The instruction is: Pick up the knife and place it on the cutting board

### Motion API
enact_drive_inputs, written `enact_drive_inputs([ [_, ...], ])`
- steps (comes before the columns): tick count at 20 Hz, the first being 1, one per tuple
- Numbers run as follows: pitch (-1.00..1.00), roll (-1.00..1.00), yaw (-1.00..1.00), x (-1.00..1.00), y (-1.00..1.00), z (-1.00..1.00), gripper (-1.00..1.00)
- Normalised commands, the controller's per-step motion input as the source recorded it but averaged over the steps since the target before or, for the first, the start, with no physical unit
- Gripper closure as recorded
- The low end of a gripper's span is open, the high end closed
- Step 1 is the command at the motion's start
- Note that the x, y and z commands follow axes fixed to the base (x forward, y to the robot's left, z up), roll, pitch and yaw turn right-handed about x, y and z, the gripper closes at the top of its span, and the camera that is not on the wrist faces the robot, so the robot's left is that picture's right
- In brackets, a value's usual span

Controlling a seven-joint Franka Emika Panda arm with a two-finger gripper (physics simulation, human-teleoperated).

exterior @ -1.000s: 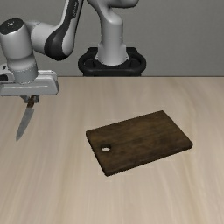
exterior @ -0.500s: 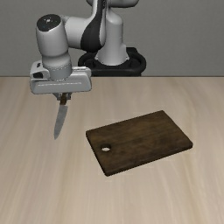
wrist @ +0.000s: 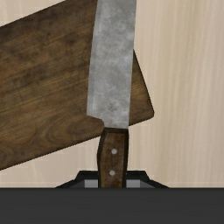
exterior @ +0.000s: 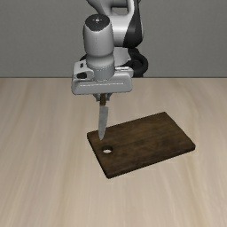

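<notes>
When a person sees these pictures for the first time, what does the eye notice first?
The knife hangs blade down from the claw, which grips it, with the tip near the holed end of the cutting board. The dark board lies flat on the pale table.

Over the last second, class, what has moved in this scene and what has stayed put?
The jaws, still shut on the knife, carried it from the exterior view's left toward the right; it now hangs blade-down over an edge of the cutting board. Nothing was let go. The cutting board stayed where it lay.
</notes>
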Motion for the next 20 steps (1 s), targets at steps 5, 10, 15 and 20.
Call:
enact_drive_inputs([
  [5,0.0,0.0,0.0,0.0,1.0,0.0,1.0],
  [10,0.0,0.0,0.0,0.2,0.8,0.0,1.0],
  [15,0.0,0.0,0.0,0.2,-0.2,0.0,-1.0],
  [20,0.0,0.0,0.0,0.0,0.0,0.0,-1.0],
])
